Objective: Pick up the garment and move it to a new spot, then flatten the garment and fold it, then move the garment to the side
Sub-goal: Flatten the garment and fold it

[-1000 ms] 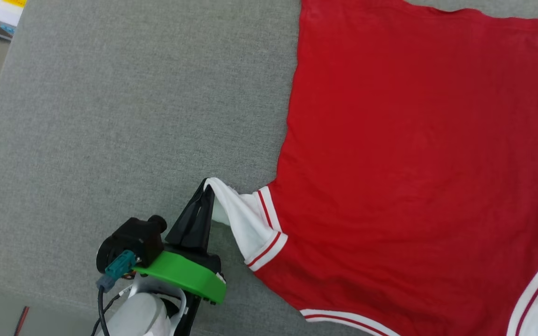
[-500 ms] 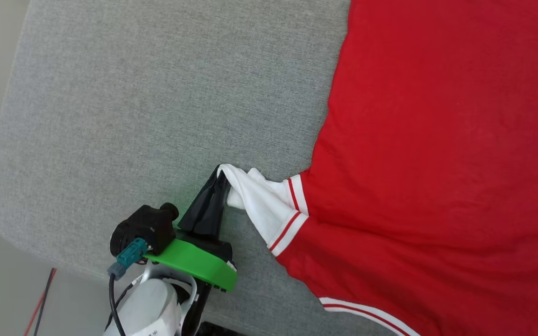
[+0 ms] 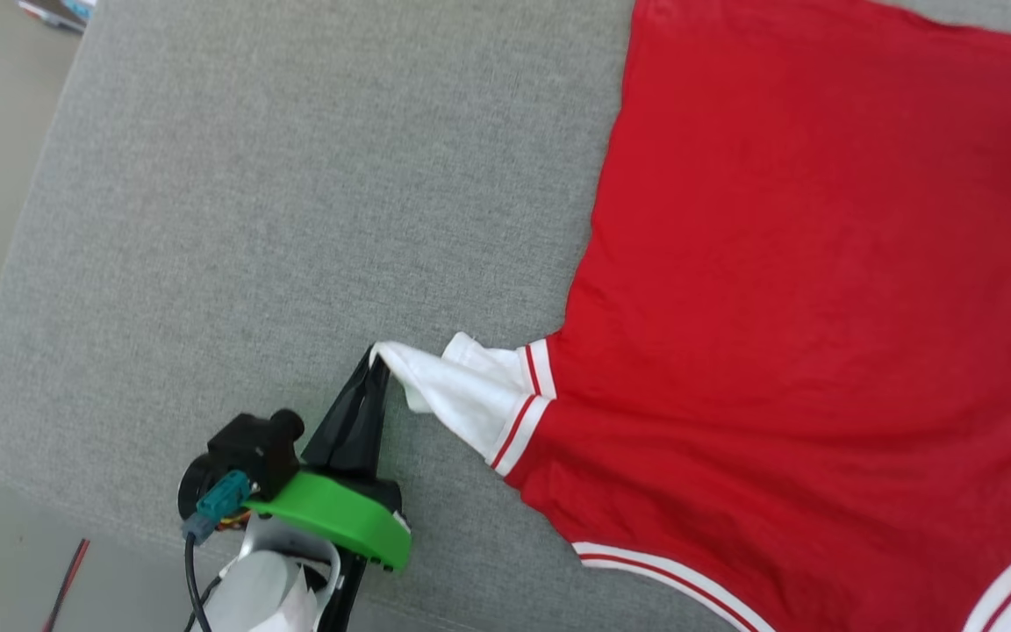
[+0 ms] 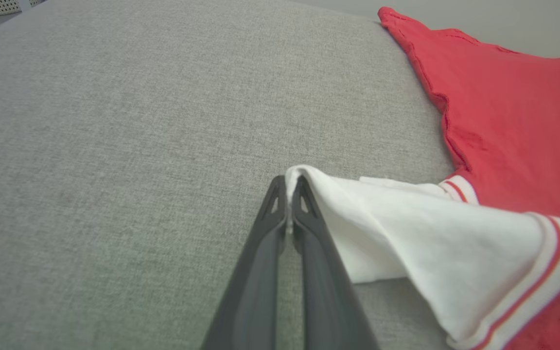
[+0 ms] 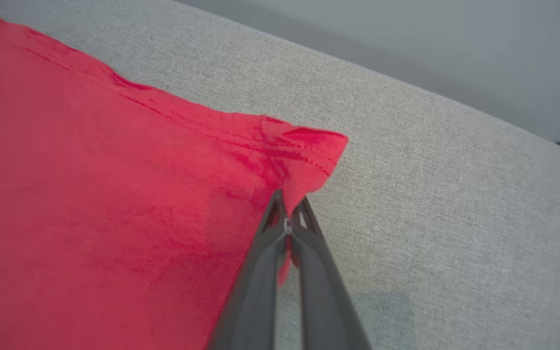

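The garment (image 3: 821,290), a red shirt with white striped-trim sleeves, lies spread over the right half of the grey surface, plain red side up. My left gripper (image 3: 374,358) is shut on the tip of its white sleeve (image 3: 457,395), pulled out to the left and lifted slightly. In the left wrist view the left gripper (image 4: 288,182) pinches the sleeve (image 4: 421,228) edge between its two fingers. In the right wrist view my right gripper (image 5: 287,204) is shut on the red hem corner (image 5: 304,150) of the garment (image 5: 90,194).
The grey fabric-covered table (image 3: 251,219) has a rounded corner at the lower left and open room left of the garment. A red and black cable (image 3: 67,579) lies on the floor below that corner. A white basket (image 4: 3,5) stands beyond the far edge.
The head camera has shifted between frames. My left gripper stays shut on the sleeve tip, and the sleeve now looks stretched a little further out from the body.
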